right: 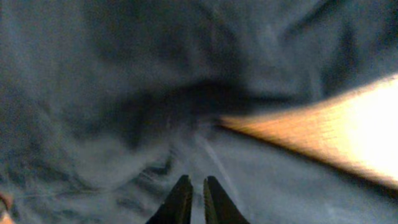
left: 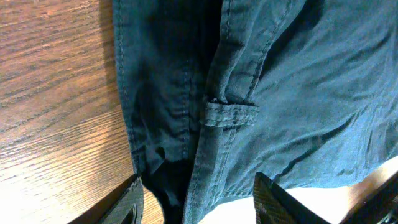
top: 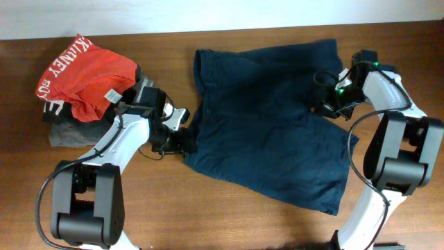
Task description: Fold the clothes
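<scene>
The clothes (top: pixel 270 118) lie spread flat on the table (top: pixel 208 215) with no fold apparent, the left end effector (left: pixel 196 193) wide astride their waistband edge and the right end effector (right: pixel 191 186) nearly closed over cloth, so all the folding seems left.

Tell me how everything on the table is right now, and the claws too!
navy garment: spread out flat, not folded yet.
red garment: crumpled, lying on top of the grey one.
grey garment: mostly hidden, lying under the red one.
left claw: open, its fingers either side of the navy garment's waistband edge.
right claw: almost shut, just over the navy cloth.
</scene>
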Tool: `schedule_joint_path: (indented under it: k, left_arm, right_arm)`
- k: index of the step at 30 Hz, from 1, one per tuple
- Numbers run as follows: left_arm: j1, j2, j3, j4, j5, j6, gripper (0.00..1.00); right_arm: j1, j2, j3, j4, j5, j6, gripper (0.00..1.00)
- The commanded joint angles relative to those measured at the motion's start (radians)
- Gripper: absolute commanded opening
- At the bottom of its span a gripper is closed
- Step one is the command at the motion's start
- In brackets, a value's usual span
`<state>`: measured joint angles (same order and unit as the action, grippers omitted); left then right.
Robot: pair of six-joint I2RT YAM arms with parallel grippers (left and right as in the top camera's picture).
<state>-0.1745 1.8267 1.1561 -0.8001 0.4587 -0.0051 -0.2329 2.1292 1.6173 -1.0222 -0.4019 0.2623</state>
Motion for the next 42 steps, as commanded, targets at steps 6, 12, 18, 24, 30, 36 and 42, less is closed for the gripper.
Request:
schedule_joint_path:
  k: [6,12,18,24,30,36,42]
  left_arm:
    - [-0.001,-0.027,0.012,0.029,0.017,-0.003,0.59]
    - [-0.001,-0.027,0.012,0.025,0.017,-0.003,0.61]
    - [-0.001,-0.027,0.012,0.027,0.017,-0.003,0.63]
    - [-0.001,-0.027,0.012,0.026,0.028,-0.003,0.68]
    - [-0.001,-0.027,0.012,0.026,0.028,-0.003,0.69]
    - [-0.001,-0.027,0.012,0.026,0.027,-0.003,0.70]
    - [-0.001,-0.027,0.012,0.027,0.024,-0.003,0.71]
  right_arm:
    - [0.047,-0.045,-0.138,-0.045,0.130,-0.064,0.04]
    - [0.063,-0.045,-0.383,0.243,0.130,0.084,0.04]
    - [0.063,-0.043,-0.505,0.512,0.278,0.302,0.04]
    - [0.052,-0.043,-0.430,0.542,0.271,0.265,0.04]
    - [0.028,-0.060,-0.240,0.337,0.062,0.043,0.04]
    - [0.007,-0.179,-0.132,0.083,0.040,-0.113,0.04]
    - [0.046,-0.196,-0.196,-0.060,0.069,-0.127,0.04]
